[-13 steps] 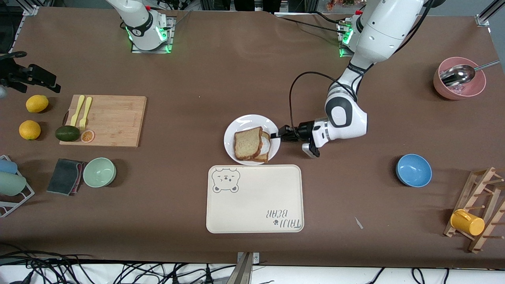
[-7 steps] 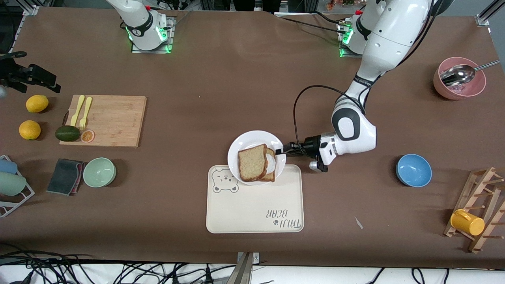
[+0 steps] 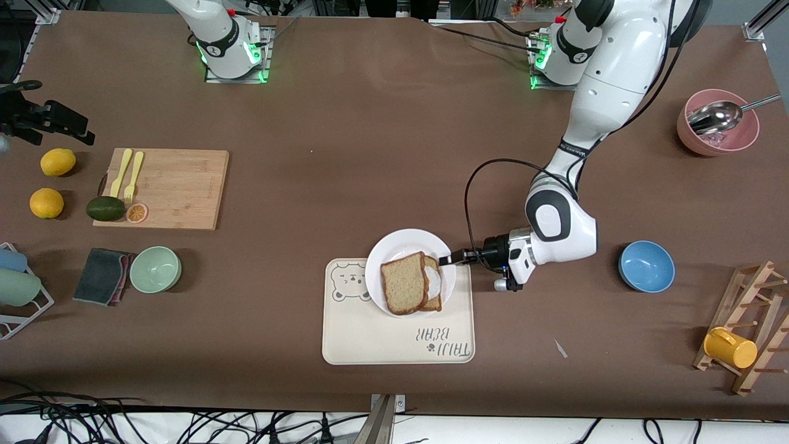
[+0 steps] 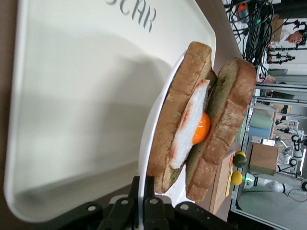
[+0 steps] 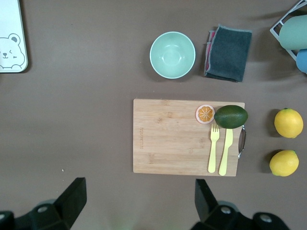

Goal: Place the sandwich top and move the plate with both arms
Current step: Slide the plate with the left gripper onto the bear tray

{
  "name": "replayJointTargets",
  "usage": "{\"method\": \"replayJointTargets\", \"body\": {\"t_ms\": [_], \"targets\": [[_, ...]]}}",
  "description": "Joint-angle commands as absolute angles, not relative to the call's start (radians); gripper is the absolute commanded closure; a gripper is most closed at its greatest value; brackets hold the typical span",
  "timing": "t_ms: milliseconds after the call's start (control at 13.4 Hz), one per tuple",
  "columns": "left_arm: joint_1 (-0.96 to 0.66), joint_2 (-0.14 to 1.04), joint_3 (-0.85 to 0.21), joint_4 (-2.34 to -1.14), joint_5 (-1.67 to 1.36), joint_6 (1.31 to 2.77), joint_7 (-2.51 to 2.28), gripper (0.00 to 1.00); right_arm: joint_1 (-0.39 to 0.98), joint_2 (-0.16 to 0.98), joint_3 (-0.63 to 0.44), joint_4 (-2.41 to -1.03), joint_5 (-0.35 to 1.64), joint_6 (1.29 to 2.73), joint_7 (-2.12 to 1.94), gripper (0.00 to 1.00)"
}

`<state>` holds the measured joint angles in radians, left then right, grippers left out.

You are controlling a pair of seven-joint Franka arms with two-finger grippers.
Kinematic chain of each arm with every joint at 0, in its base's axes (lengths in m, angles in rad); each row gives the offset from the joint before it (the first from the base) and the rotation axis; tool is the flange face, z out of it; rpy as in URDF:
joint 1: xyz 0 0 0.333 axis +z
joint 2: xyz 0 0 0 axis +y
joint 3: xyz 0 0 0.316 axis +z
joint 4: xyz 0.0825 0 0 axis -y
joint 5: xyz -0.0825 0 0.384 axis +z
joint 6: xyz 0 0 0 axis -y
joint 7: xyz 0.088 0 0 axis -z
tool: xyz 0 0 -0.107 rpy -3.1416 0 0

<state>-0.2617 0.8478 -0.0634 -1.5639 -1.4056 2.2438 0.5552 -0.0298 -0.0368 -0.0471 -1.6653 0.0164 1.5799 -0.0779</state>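
Plate (image 3: 400, 246) with sandwich top (image 3: 404, 282) now over tray (image 3: 370, 336), rim pinched by left gripper (image 3: 455, 258); right gripper (image 5: 139, 203) spread, waiting

sandwich top (image 3: 404, 282) on plate (image 3: 394, 246), over tray (image 3: 376, 339)

Your left arm (image 3: 610, 61) is glossy white with rounded shells, a dark grey oval cap on its elbow joint and a black band near the wrist; a thin black cable (image 3: 478, 185) loops from the forearm to the wrist, and the base glows green. Its gripper (image 4: 139, 211) is matte black with small round screw heads on the body, and a small silver cylinder hangs beside the wrist, probably the camera. Your right arm (image 3: 212, 28) shows the same white shell, a green-lit base with a red fitting, and black finger blocks (image 5: 72, 199).
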Motion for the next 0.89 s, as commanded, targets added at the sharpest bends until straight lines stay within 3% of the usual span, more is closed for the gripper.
{"method": "replayJointTargets", "body": {"t_ms": [0,298,820], "targets": [[-0.252,0.906,-0.049,-1.447,-1.373,2.237,0.473,1.0,-0.041,-0.037,-0.038,-1.655,0.017,1.566,-0.075,0.0],[-0.252,0.968,-0.023,-1.352,-1.373,2.237,0.437,1.0,-0.041,-0.037,-0.038,-1.655,0.017,1.566,-0.075,0.0],[-0.256,1.0,-0.003,-1.301,-1.373,2.237,0.423,1.0,-0.041,-0.037,-0.038,-1.655,0.017,1.566,-0.075,0.0]]}}
